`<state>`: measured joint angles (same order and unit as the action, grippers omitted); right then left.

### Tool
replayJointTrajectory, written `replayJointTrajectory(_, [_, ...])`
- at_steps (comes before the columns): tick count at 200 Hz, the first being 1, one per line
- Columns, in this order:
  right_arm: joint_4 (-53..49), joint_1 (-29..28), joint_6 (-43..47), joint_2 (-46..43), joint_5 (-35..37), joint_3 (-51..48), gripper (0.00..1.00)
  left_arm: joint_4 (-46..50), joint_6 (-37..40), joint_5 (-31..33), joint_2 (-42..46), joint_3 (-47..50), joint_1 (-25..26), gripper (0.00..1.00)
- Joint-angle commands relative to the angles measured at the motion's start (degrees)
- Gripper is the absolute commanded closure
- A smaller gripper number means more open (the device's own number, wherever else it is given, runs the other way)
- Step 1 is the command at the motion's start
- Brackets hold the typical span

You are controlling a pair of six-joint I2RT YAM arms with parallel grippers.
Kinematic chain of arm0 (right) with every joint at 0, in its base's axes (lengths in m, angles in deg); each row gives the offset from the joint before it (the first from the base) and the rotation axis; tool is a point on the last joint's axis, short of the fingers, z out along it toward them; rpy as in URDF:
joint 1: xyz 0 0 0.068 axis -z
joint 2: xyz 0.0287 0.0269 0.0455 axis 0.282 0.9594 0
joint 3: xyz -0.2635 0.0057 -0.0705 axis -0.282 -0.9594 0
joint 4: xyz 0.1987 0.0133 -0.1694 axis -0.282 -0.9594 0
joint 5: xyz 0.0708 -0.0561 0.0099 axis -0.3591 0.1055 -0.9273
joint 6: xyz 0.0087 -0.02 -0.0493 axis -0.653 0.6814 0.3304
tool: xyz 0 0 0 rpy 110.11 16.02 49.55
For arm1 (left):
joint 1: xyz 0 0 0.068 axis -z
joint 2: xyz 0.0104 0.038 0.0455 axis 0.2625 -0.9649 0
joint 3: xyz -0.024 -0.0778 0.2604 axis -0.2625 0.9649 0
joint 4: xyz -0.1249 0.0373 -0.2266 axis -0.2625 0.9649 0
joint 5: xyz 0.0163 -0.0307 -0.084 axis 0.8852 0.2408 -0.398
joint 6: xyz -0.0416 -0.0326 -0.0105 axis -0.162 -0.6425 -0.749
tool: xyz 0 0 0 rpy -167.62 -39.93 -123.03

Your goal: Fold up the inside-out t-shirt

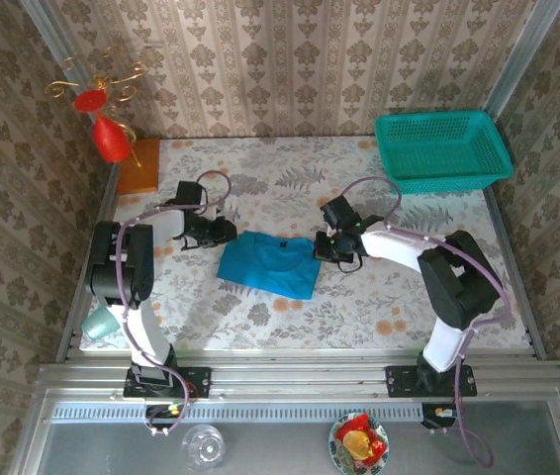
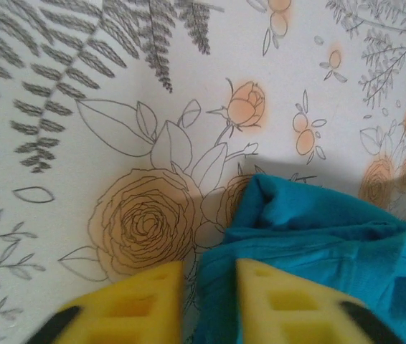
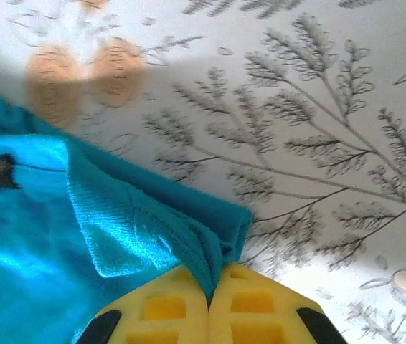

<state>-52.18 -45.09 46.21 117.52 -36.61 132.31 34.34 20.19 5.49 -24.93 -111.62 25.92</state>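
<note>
1. The right claw [image 3: 209, 281] is pressed together, pinching a hemmed corner of the plain bright blue cloth t-shirt [image 3: 38, 215].
2. The left claw [image 2: 209, 279] stands slightly spread at the shirt's left edge.
3. The shirt lies folded flat in the middle of the flower-printed table [image 1: 290, 178], well apart from every edge.
4. I'd close the left claw fully on its corner, after opening the right one to let go of the shirt.
5. Some cloth sits between the left fingers.

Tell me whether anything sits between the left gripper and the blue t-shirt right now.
Nothing visible does. The left gripper has its fingers slightly apart right at the edge of the t-shirt, with blue cloth reaching into the gap. The right gripper is shut on the opposite edge.
</note>
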Motion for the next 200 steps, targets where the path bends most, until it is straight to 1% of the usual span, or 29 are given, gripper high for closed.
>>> replayJointTrajectory(1, [-5.89,0.92,2.49,3.35,2.30,3.90,0.89,3.29,0.62,3.24,6.42,-0.83,-0.75,0.65])
replayJointTrajectory(6, [-6.97,1.06,2.97,3.38,2.72,4.68,0.83,4.06,0.61,3.97,7.58,-0.79,-0.92,0.63])
replayJointTrajectory(13, [-8.35,1.16,3.68,2.94,3.58,5.76,0.73,5.25,0.83,4.80,9.41,-0.70,-1.11,0.61])
replayJointTrajectory(19, [-10.18,1.20,4.05,2.21,4.25,6.63,0.68,6.64,1.42,5.43,10.97,-0.76,-1.22,0.60])
replayJointTrajectory(28, [-12.15,1.18,4.63,0.64,5.19,7.87,0.63,9.03,2.88,5.70,13.25,-1.09,-0.99,0.58])
replayJointTrajectory(49, [-17.56,0.40,5.09,-4.00,5.37,9.31,0.56,13.57,4.27,5.92,18.13,-0.78,0.28,0.57])
replayJointTrajectory(62, [-18.99,-0.89,4.70,-6.14,4.43,9.60,0.55,15.22,4.06,4.95,19.91,0.00,1.84,0.58])
replayJointTrajectory(78, [-17.15,-2.73,3.05,-7.44,-0.92,8.70,0.54,16.18,2.82,3.69,20.68,1.17,4.67,0.62])
replayJointTrajectory(95, [-10.55,-5.02,0.00,-7.11,-9.41,7.19,0.53,15.52,0.59,2.56,20.15,2.65,7.86,0.66])
replayJointTrajectory(111, [-3.14,-7.14,-3.66,-5.34,-16.81,6.21,0.53,13.19,-1.30,1.47,19.01,4.14,10.34,0.73])
replayJointTrajectory(133, [5.21,-9.25,-7.75,-2.06,-22.37,5.85,0.52,10.88,-2.18,1.77,16.62,5.66,12.25,0.81])
replayJointTrajectory(148, [9.81,-9.46,-9.39,0.26,-24.51,5.00,0.52,9.29,-2.38,1.83,14.54,6.68,12.42,0.85])
replayJointTrajectory(159, [12.30,-8.98,-9.87,2.42,-25.50,4.32,0.52,8.14,-2.15,1.99,13.03,7.37,12.34,0.87])
replayJointTrajectory(174, [14.04,-7.98,-10.45,5.32,-26.62,3.37,0.52,8.20,-1.42,3.94,10.55,7.53,12.31,0.88])
replayJointTrajectory(188, [14.43,-7.10,-10.44,6.93,-24.72,2.22,0.52,9.10,-0.45,6.37,8.13,7.52,12.07,0.89])
replayJointTrajectory(200, [13.39,-6.08,-9.78,8.34,-22.67,1.44,0.52,8.89,-0.03,6.43,6.30,7.55,11.81,0.89])
